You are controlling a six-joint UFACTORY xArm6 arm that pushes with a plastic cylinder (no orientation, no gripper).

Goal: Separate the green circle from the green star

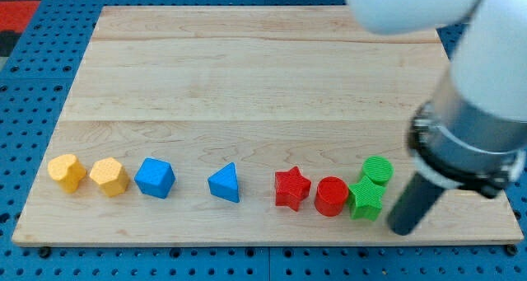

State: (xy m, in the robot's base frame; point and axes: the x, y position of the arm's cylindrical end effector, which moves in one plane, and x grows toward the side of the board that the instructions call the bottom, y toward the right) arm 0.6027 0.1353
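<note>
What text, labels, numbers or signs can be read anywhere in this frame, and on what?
None: no readable text, number or sign shows anywhere.
Blocks: the green circle, green star, red circle, red star, two blue and two yellow blocks are plain.
Board: bare wood grain only.
Arm: no label visible; my tip sits just to the view's right of the green star.

Bright even overhead light, soft short shadows, blurred arm (461, 83) near the lens
</note>
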